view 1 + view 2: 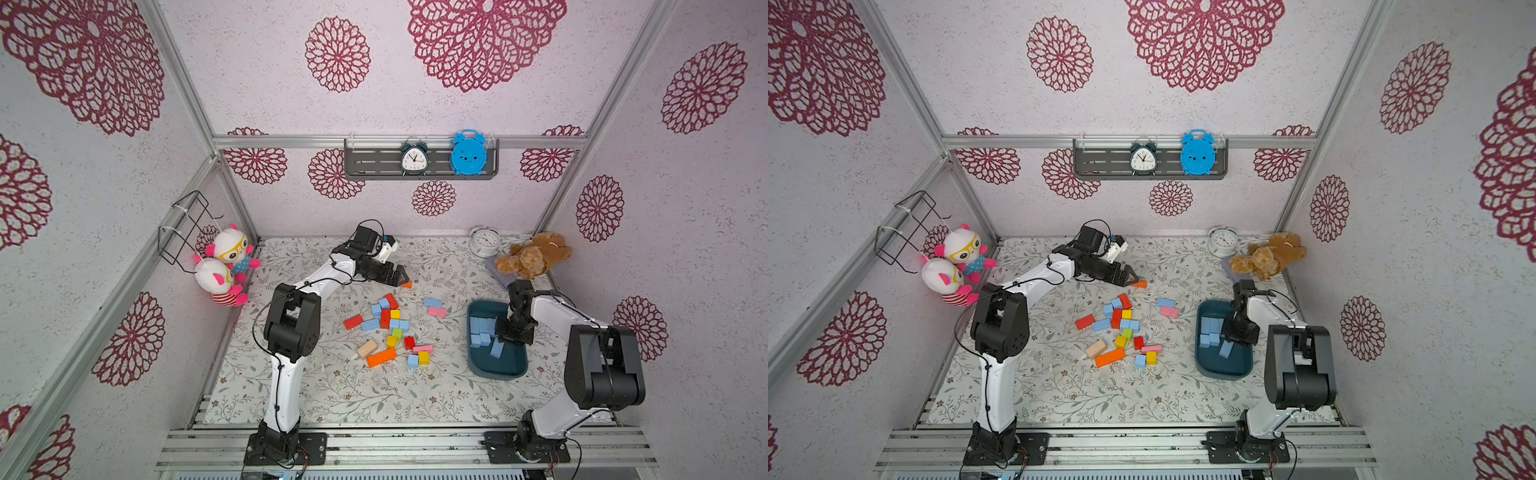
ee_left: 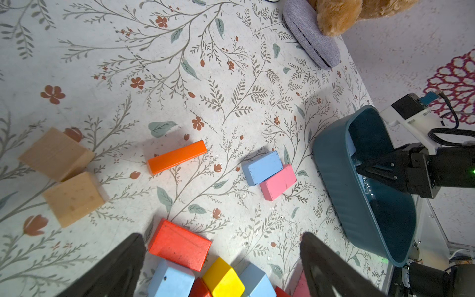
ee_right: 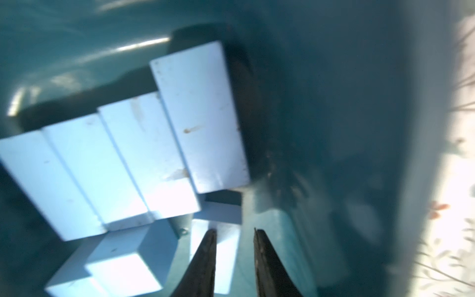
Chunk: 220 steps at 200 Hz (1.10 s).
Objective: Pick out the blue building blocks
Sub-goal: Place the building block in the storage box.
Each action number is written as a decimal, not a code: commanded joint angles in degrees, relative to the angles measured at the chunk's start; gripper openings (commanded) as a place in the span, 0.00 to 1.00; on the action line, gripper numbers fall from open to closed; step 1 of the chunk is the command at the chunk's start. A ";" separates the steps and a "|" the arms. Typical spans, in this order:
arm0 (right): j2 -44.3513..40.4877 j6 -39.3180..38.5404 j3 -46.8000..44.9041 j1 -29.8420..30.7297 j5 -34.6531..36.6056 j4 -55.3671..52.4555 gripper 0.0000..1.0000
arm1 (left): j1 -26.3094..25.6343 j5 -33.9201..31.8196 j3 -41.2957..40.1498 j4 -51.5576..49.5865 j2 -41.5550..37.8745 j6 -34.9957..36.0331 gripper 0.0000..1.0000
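— Where are the blue building blocks lying?
— Some in the tub, the rest in the pile at its nine o'clock.
— Your grippers?
— My right gripper is pointing down into the tub, slightly parted, empty; I'm judging a straight lift safest. My left gripper is hovering released at the pile's twelve o'clock.

The blue building blocks glow light sky-blue among red blocks, orange blocks, yellow cubes, pink blocks, a green cube and tan blocks. Dark teal tub. Tablecloth: pale, grey-green sprigs, rust flowers. Walls: pale lilac, crimson lace rosettes.
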 commanded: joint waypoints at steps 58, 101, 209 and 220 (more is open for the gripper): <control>-8.15 3.65 -4.66 -0.10 -11.36 0.85 0.28 | 0.23 0.42 1.54 0.40 0.49 0.52 0.98; -10.36 5.31 -8.25 0.08 -13.85 0.25 0.20 | 0.23 0.51 1.13 0.40 0.07 0.48 0.98; -6.43 4.96 -3.98 0.08 1.16 -6.34 0.24 | 0.07 0.15 -0.48 0.75 -1.26 0.35 0.99; -6.90 4.72 -3.06 0.08 1.97 -7.17 0.26 | 0.07 -0.02 -0.69 0.67 -1.51 0.35 0.99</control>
